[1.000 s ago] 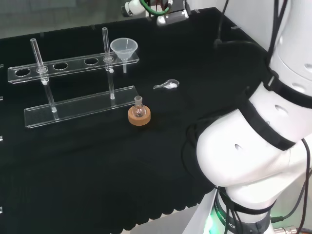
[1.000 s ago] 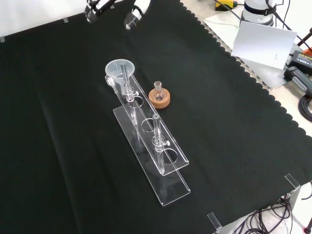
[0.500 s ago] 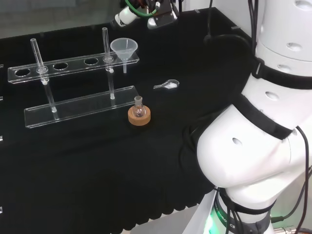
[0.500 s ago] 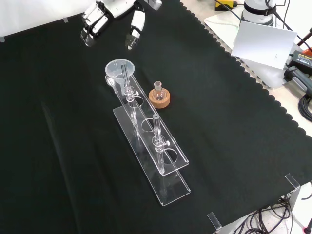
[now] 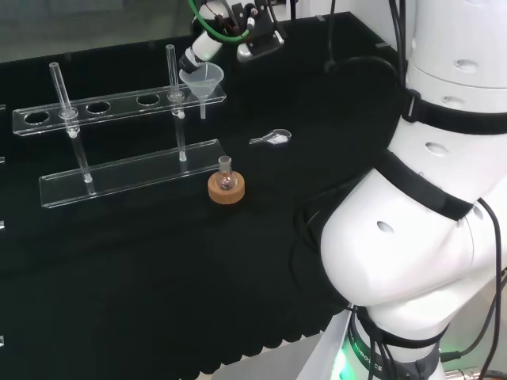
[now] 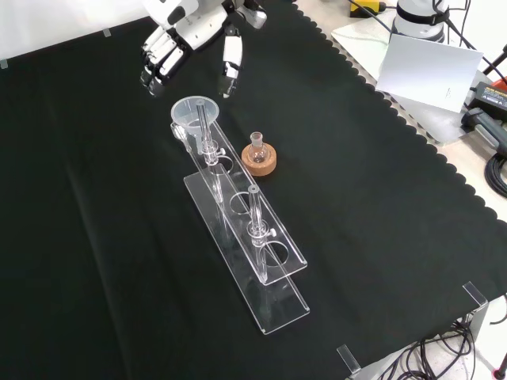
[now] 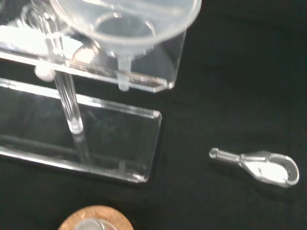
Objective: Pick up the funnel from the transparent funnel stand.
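Note:
A clear funnel [image 5: 202,78] [image 6: 193,113] [image 7: 125,22] sits in the end hole of the transparent funnel stand [image 5: 119,103] [image 6: 261,249] [image 7: 120,81], its stem hanging through the upper shelf. The black and white hand [image 6: 190,36] [image 5: 207,41] hovers just beyond the funnel, open, fingers straight and spread, thumb apart from them. One fingertip [image 5: 192,60] is close beside the funnel's rim; whether it touches cannot be told. Nothing is held.
A small round flask [image 5: 226,180] [image 6: 257,148] stands in a cork ring [image 5: 225,190] [image 6: 260,161] [image 7: 96,219] beside the stand. A clear glass scoop [image 5: 272,138] [image 7: 259,165] lies on the cloth. Two upright rods [image 5: 173,95] [image 6: 255,218] rise from the stand. The arm's white links [image 5: 428,206] stand at the right in the head view.
The hand has come down toward the funnel, from the far edge of the cloth to just beside its rim. Funnel, stand and flask have not moved.

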### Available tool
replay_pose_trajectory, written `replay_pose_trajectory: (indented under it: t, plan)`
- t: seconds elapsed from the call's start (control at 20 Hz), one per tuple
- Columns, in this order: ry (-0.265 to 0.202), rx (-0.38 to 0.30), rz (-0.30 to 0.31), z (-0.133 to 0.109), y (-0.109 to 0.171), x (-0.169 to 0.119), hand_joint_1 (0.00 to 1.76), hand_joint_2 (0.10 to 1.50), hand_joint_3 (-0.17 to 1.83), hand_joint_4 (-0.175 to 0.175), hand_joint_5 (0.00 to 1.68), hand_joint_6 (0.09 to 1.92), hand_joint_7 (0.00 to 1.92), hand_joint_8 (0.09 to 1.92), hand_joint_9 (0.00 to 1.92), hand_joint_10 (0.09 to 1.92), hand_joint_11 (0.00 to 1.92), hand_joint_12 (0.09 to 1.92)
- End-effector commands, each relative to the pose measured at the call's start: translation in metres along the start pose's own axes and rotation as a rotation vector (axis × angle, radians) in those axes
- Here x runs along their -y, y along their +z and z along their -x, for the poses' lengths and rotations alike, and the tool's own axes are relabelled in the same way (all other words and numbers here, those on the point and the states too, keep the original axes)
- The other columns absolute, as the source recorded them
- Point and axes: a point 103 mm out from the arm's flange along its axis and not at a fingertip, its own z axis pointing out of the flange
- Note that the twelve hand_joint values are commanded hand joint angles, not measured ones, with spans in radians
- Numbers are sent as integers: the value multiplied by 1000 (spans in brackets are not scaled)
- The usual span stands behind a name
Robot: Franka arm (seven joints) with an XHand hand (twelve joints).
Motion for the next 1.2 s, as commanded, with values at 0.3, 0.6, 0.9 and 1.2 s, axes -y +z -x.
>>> replay_pose_trajectory:
  t: [0.3, 0.6, 0.9, 1.2]
  plan:
    - [-17, 14, -91, 3, 13, -15, 482, 782, 143, -15, 82, 87, 0, 406, 102, 880, 172, 1540]
    - [-29, 11, -128, -6, 18, -19, 492, 762, 136, -12, 43, 87, 0, 407, 109, 898, 251, 1535]
    - [-44, 54, -142, -9, 20, -25, 499, 748, 132, -10, 41, 87, 0, 483, 138, 910, 271, 1524]
    - [-31, 72, -148, -13, 25, -31, 531, 749, 134, -11, 63, 87, 0, 506, 150, 908, 254, 1532]
